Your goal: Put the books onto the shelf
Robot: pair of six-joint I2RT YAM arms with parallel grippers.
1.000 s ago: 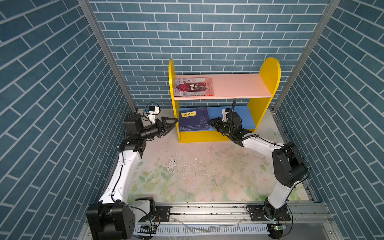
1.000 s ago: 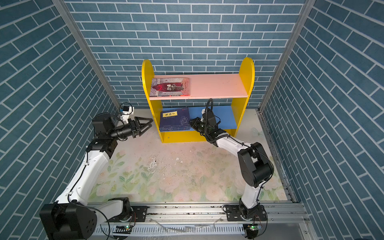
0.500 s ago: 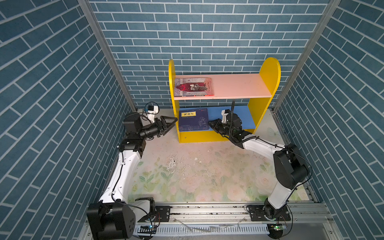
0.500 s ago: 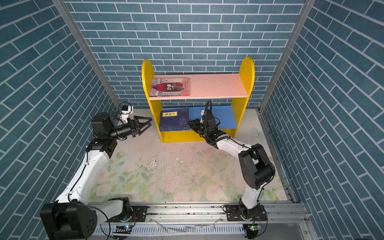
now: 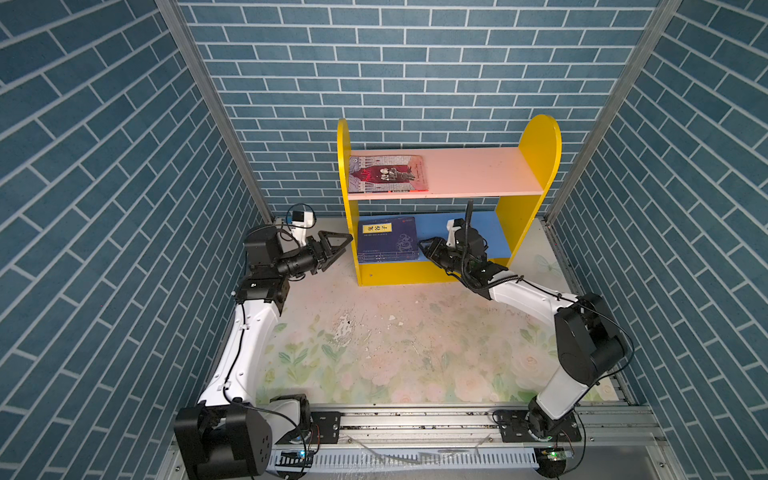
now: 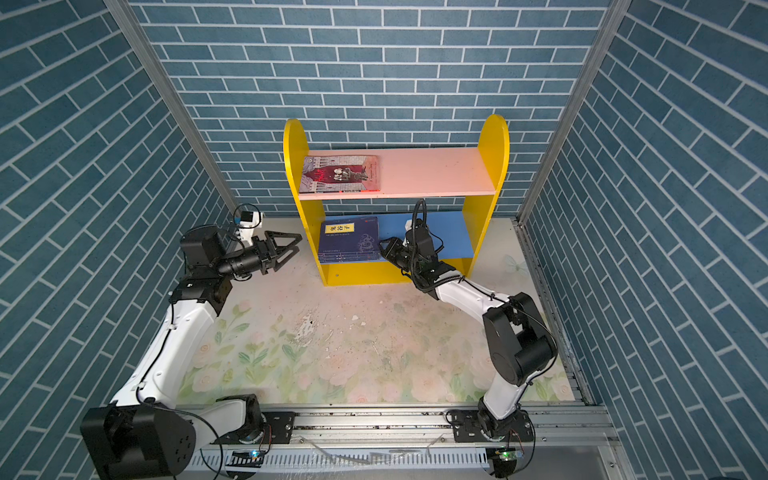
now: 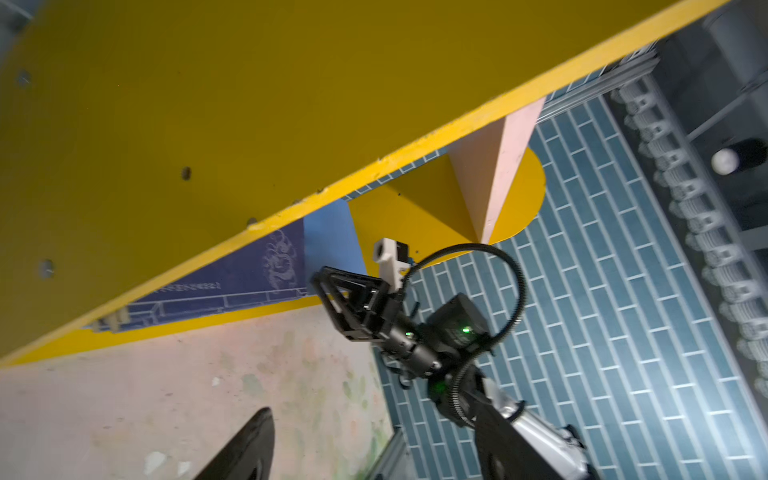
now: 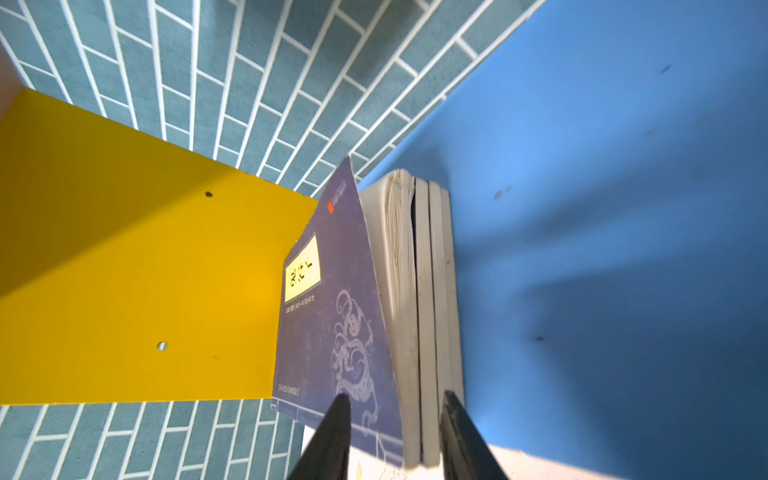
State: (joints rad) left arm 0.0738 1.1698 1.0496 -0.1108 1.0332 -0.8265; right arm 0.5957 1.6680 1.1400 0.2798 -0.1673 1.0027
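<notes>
Navy softcover books (image 5: pixel 386 241): probably handling light and floppy; pinching near the spine looking safest.
Right gripper (image 8: pixel 395 399): sitting at their 3 o'clock, jaws apart astride them.
Left gripper (image 5: pixel 344 248): gaping wide, empty.

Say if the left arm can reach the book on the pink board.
Probably, but not straight: the yellow side panel stands between the open left gripper and the book; round the front looks free.

Right gripper (image 8: pixel 395 399) jaws parted astride navy book stack (image 8: pixel 332 311) on blue board (image 8: pixel 602 208), beside yellow side panel (image 8: pixel 145 270); top cover lifted, contact unclear.
</notes>
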